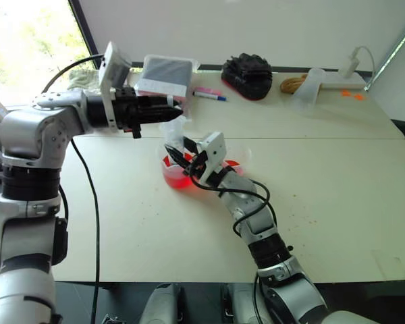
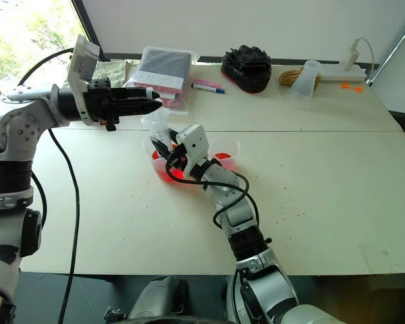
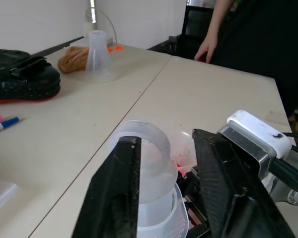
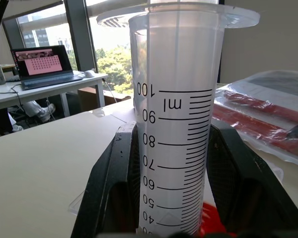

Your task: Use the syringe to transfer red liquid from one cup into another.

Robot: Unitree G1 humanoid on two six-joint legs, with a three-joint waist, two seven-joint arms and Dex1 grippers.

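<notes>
1. The syringe (image 4: pixel 176 124) stands upright over the larger cup (image 1: pixel 179 177) of red liquid (image 1: pixel 177 181) on the table (image 1: pixel 324 202), its barrel clamped between the black fingers of the right pincer (image 1: pixel 177 154).
2. The left pincer (image 3: pixel 164 188) sits level at the syringe's plunger top (image 3: pixel 144 144), its fingers spread on either side of it with a gap showing.
3. The smaller cup (image 2: pixel 224 156) stands just beside the larger one, with red in its bottom.
4. Farther back lie a marker pen (image 1: pixel 208 95), a black glove (image 1: pixel 247 74) and an overturned clear cup (image 1: pixel 306 89).
</notes>
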